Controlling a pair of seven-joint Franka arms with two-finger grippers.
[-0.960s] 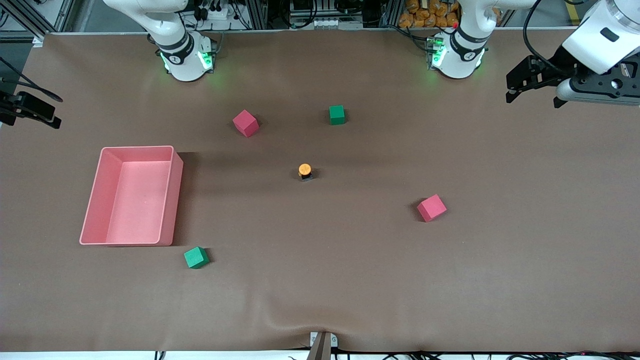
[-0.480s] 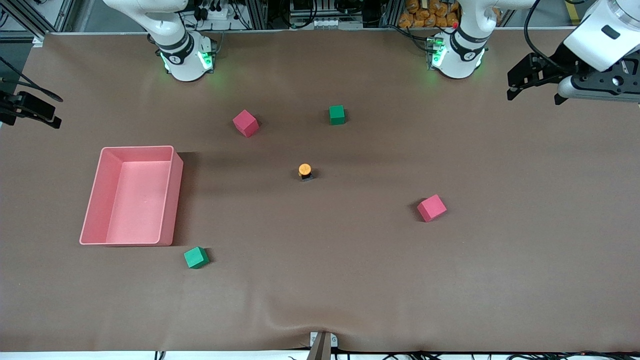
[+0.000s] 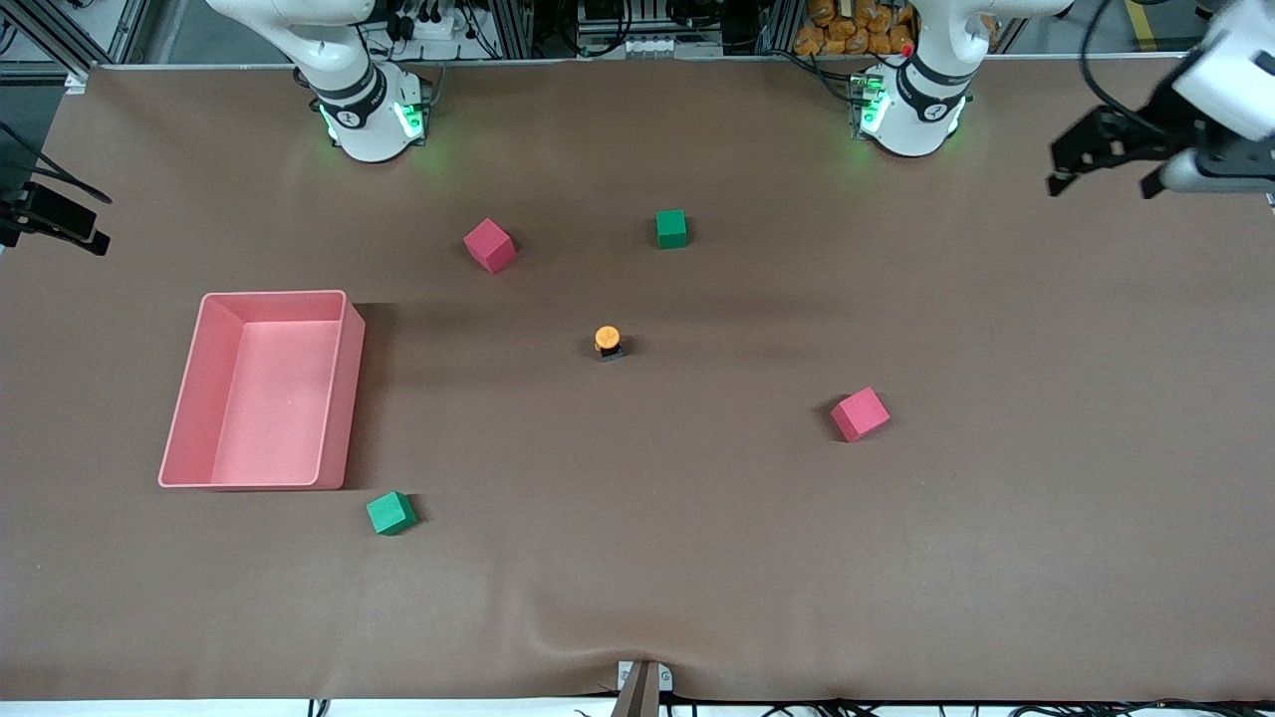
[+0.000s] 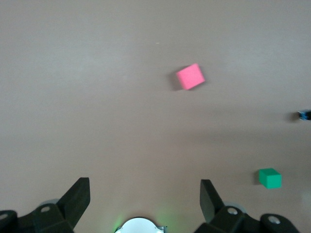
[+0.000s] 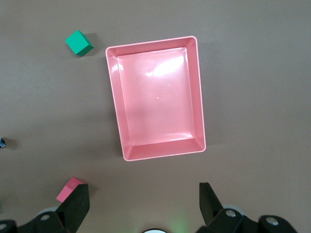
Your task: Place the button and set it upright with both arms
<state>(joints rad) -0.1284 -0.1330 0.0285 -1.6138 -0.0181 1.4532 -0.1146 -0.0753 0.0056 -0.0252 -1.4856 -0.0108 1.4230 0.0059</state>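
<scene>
Brown cloth covers the table point(image 3: 697, 558), and nearest the front camera a green cube point(image 3: 390, 513) is seen just off a corner of the pink tray point(image 3: 344, 398). A pink cube point(image 3: 860, 413) lies farther off, toward the left arm's end.

Near mid-table the button point(image 3: 608, 341) is found, well apart from both grippers and from every cube. It shows an orange cap and a dark base; whether it has been set upright or still awaits handling cannot be told.

It is judged small, light and rigid, with a smooth round cap that could slip between pads. The squarer dark base would be the surer place to be pinched, low and from two sides, since so narrow a thing may be shifted by a glancing touch.

Farther still, a second pink cube point(image 3: 489, 245) and a second green cube point(image 3: 671, 228) lie toward the bases.

The left gripper point(image 3: 1106, 159) is held high over the table's edge at its own end, fingers point(image 4: 75, 199) spread apart on nothing. The right gripper point(image 5: 143, 206) is poised over the tray, fingers point(image 5: 77, 204) likewise parted and bare.
</scene>
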